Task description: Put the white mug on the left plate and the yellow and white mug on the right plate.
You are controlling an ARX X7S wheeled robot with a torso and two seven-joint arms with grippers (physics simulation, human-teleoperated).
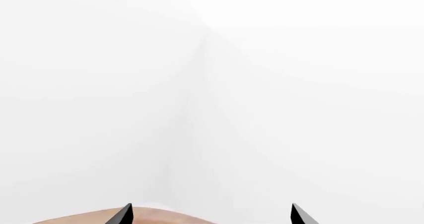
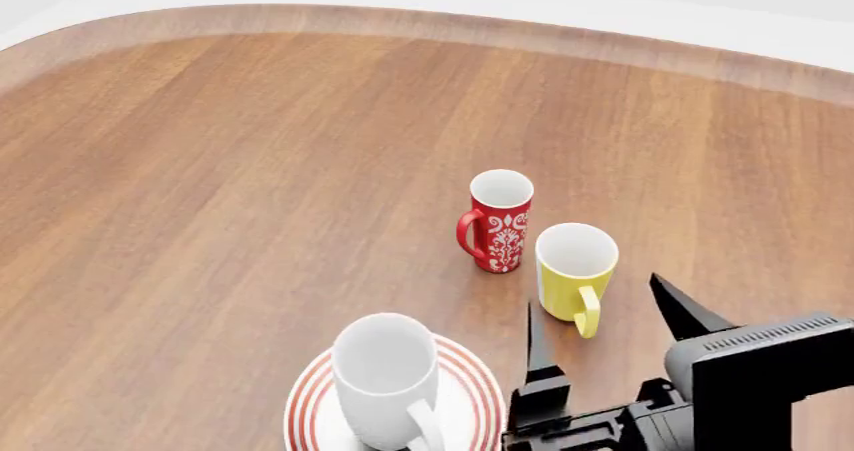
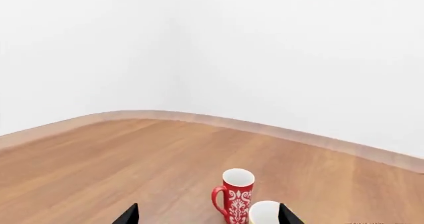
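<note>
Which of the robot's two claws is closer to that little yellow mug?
The right. The right gripper hangs open just in front of the yellow and white mug. The left gripper sees mostly blank wall, and the head view does not show it.

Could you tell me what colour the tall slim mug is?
Red with a white pattern, white inside; clearest in the head view.

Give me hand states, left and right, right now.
Left hand: open, fingertips spread, nothing between them.
Right hand: open, empty, just short of the yellow and white mug.
</note>
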